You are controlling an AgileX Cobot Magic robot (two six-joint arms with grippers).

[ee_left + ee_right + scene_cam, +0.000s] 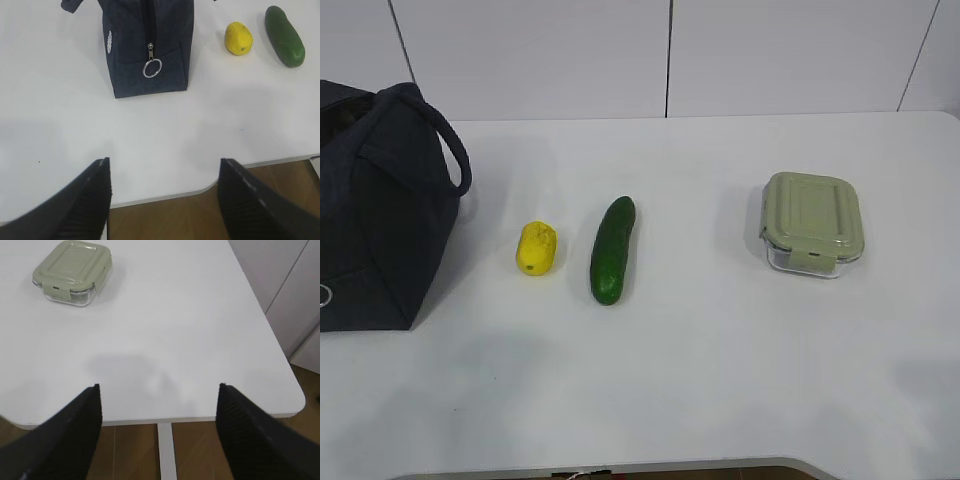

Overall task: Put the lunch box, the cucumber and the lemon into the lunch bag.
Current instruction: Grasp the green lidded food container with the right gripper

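White counter [720, 380] with four items. Lunch bag [375, 210] stands at 9 o'clock, zipper ring pull [152, 68] on its end panel. Lemon [536, 248] lies beside it; cucumber [612, 249] just right of the lemon. Lunch box [813, 224], lid clipped on, sits at 3 o'clock, well apart. Left fingers [95, 200] and right fingers [75, 440] spread wide, released, grasping nothing, above the counter's near edge.

Setting appears to be a lab or test room. Plain white table [720, 380], white panelled wall [670, 50], wood-tone floor [135, 450].
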